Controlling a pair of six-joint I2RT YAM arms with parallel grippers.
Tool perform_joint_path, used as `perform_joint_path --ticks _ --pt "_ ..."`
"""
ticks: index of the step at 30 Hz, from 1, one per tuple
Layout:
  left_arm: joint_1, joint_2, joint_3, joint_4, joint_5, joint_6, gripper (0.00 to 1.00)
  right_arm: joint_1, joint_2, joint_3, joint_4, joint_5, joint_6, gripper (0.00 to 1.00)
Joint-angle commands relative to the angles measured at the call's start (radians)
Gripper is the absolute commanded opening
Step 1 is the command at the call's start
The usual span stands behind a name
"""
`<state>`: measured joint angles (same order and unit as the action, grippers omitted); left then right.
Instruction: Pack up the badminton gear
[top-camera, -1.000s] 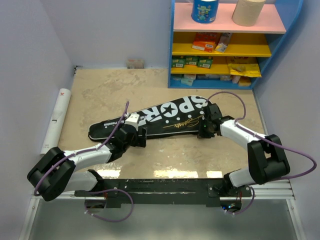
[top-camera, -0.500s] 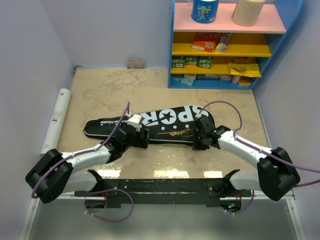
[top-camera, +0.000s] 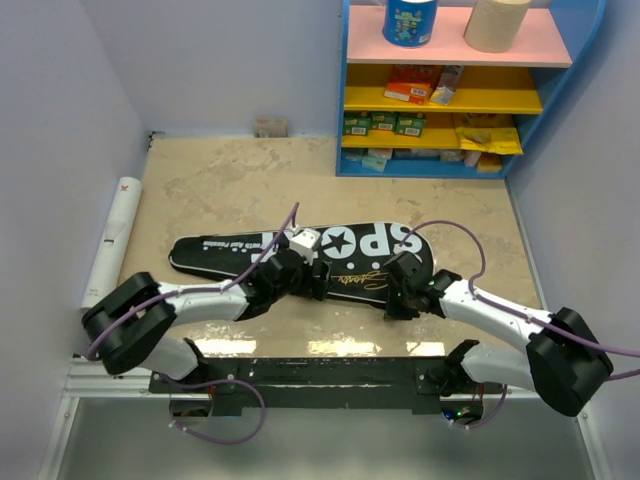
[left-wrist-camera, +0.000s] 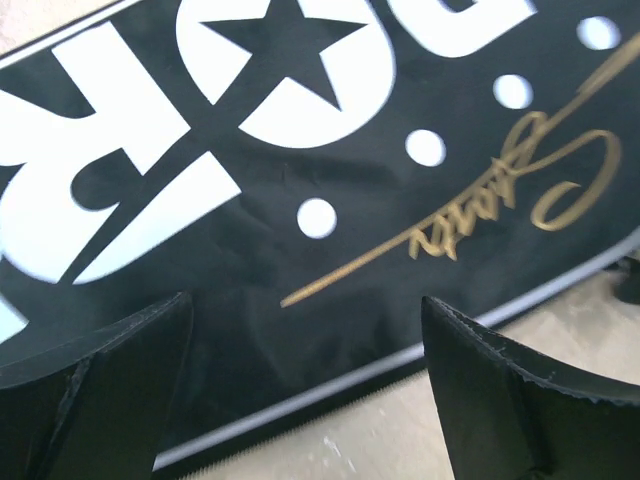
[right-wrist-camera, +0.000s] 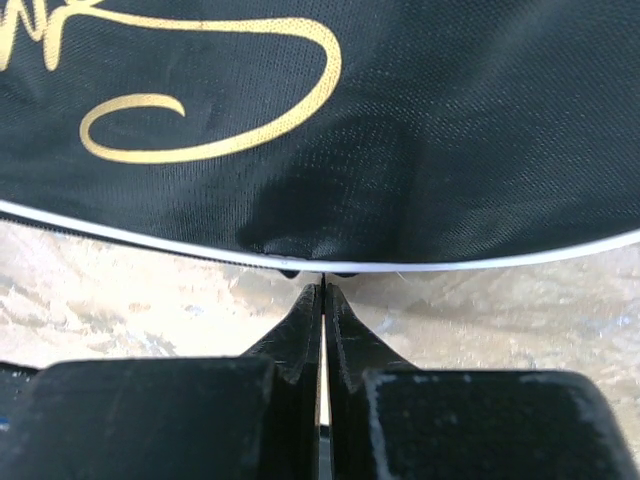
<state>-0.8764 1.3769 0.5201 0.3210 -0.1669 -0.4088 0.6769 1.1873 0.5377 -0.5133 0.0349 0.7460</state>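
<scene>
Two end effectors work the near edge of the black racket-shaped fabric bag (top-camera: 350, 245) lettered in white with a gold signature, which lies flat across the middle of the beige mottled bench (top-camera: 220, 180), its narrow handle end pointing left. The left end effector (top-camera: 320, 274) hangs over the bag's middle with its fingers spread wide apart, gripping nothing; its wrist view shows the white-piped hem running between them. The right end effector (top-camera: 397, 300) sits at the wide end with its fingers pressed together right against that hem. Whether a zip tab or a fold of cloth is caught between them cannot be told. No rackets or shuttlecocks are in sight, so whether they are inside is unknown. The long white tube (top-camera: 112, 238) lies well apart along the left wall, not yet packed. The likely trouble is slippage: a pinch on so thin an edge could let go under a pull. With the left fingers not pressing down, the whole bag would probably slide over the smooth bench instead of the zip running. The right arm's purple cable (top-camera: 455, 230) loops over the bag and might snag it.
</scene>
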Motion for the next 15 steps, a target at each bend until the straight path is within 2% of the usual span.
perform_joint_path --ticks 1,8,15 --pt "-0.009 0.132 0.080 0.061 -0.078 -0.030 1.00 0.012 -0.072 -0.010 -0.051 -0.003 0.033 0.00" --pt "-0.018 0.275 0.095 0.082 -0.117 -0.051 1.00 0.016 -0.150 0.048 -0.094 -0.056 0.018 0.00" --pt "-0.022 0.292 0.089 0.093 -0.103 -0.061 1.00 0.052 -0.006 0.061 0.076 -0.125 0.036 0.00"
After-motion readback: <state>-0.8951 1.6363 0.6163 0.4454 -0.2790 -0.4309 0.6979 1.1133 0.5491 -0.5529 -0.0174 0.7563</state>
